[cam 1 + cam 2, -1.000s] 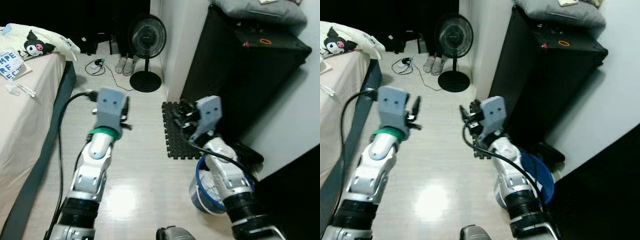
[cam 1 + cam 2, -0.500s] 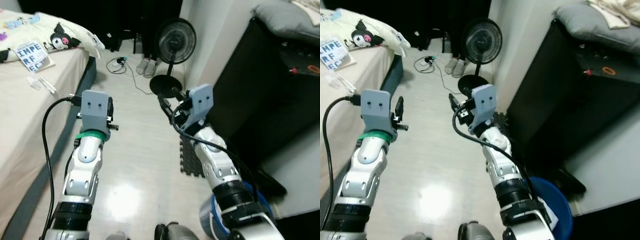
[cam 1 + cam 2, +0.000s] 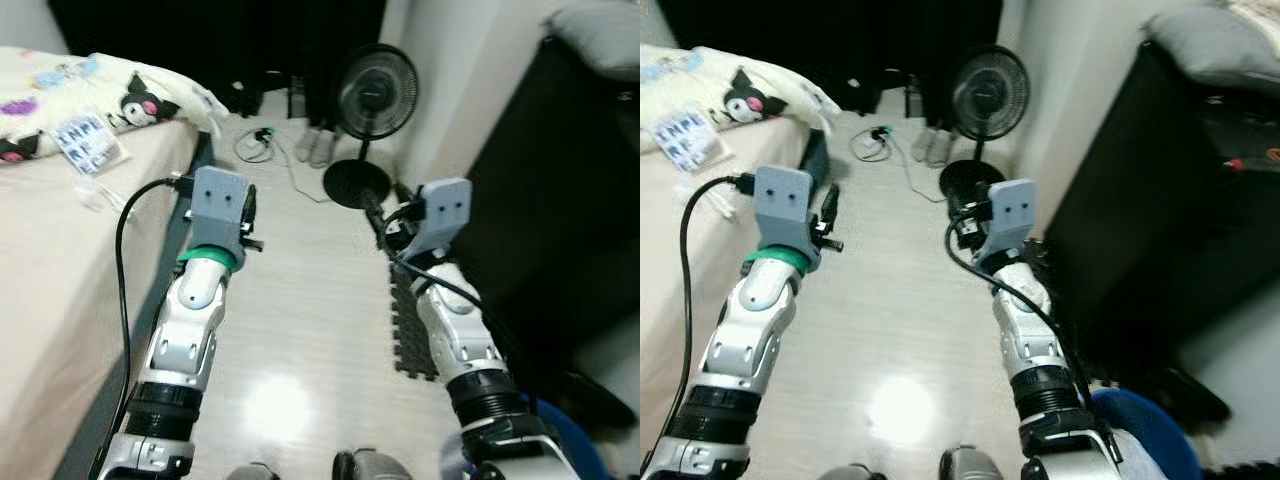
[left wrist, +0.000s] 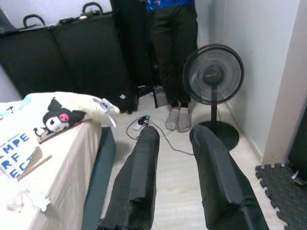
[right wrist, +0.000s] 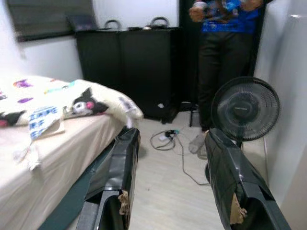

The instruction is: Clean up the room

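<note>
Bed (image 3: 60, 260) edge left, fan (image 3: 372, 95) ahead, seemingly open floor (image 3: 300, 310) between.

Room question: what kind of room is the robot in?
Most likely a bedroom. There is a bed with a cartoon-print pillow, a standing fan on the pale floor, and a person standing by it.

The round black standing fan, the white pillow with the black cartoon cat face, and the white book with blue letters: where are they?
Round black standing fan (image 4: 213, 74), left wrist view, grille centre.
White cartoon pillow (image 4: 62, 115), left wrist view, cat face.
White book with blue letters (image 4: 17, 153), left wrist view, cover.
</note>
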Controlling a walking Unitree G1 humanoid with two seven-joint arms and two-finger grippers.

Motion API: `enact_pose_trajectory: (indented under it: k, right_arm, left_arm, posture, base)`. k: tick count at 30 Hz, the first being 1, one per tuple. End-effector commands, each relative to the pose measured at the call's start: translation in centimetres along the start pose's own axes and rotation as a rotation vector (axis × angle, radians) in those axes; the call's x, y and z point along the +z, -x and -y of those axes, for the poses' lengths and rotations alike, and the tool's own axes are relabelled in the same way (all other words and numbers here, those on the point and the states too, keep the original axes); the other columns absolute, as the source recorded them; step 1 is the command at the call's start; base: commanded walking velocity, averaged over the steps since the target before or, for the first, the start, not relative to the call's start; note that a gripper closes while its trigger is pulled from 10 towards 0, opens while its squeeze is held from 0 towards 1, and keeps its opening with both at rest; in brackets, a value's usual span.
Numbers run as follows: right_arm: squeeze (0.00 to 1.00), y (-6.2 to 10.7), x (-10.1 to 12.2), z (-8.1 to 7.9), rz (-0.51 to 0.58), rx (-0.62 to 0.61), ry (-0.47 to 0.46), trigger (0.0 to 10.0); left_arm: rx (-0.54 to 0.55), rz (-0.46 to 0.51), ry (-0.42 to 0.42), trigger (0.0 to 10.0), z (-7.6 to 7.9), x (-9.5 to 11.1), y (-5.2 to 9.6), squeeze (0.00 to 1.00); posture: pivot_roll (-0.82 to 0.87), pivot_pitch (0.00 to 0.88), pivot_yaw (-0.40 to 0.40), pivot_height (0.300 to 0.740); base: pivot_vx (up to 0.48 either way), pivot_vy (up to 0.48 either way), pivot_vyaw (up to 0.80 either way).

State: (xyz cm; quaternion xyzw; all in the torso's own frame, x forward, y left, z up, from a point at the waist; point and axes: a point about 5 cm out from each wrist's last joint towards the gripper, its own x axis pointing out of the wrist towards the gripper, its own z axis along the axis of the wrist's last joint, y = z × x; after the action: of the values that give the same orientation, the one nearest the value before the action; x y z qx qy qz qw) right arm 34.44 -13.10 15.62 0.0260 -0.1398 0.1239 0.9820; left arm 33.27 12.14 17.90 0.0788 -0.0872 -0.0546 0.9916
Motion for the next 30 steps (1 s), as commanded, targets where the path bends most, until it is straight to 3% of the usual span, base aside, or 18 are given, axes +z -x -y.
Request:
enact_pose_trajectory:
  k: [1,9,19,30]
  right_arm:
    - [0.00,-0.2,0.2,0.2,0.019,-0.029,-0.016,10.0]
    - [0.00,-0.4,0.1,-0.8,0.028,-0.010,-0.041,10.0]
    - [0.00,0.1,-0.4,0.1,0.007,-0.017,-0.018,10.0]
    - [0.00,0.2,-0.5,-0.1,0.007,-0.021,-0.016,10.0]
  left_arm:
    - [-0.032,0.012,-0.004,10.0,0.3,0.3,-0.4,0.00]
    - [-0.043,0.035,-0.020,10.0,-0.1,1.1,-1.3,0.00]
    - [-0.056,0.039,0.002,10.0,0.9,0.9,-1.2,0.00]
    - [-0.065,0.043,0.005,10.0,1.1,0.9,-1.3,0.00]
  posture:
    - [-0.01,0.000,0.112,0.740]
    - [0.00,0.000,0.099,0.740]
    - [-0.01,0.000,0.087,0.740]
    - [-0.01,0.000,0.082,0.740]
  base:
    - [0.356,0.000,0.00]
    - [0.354,0.000,0.00]
    - [0.347,0.000,-0.47]
    - [0.345,0.000,0.00]
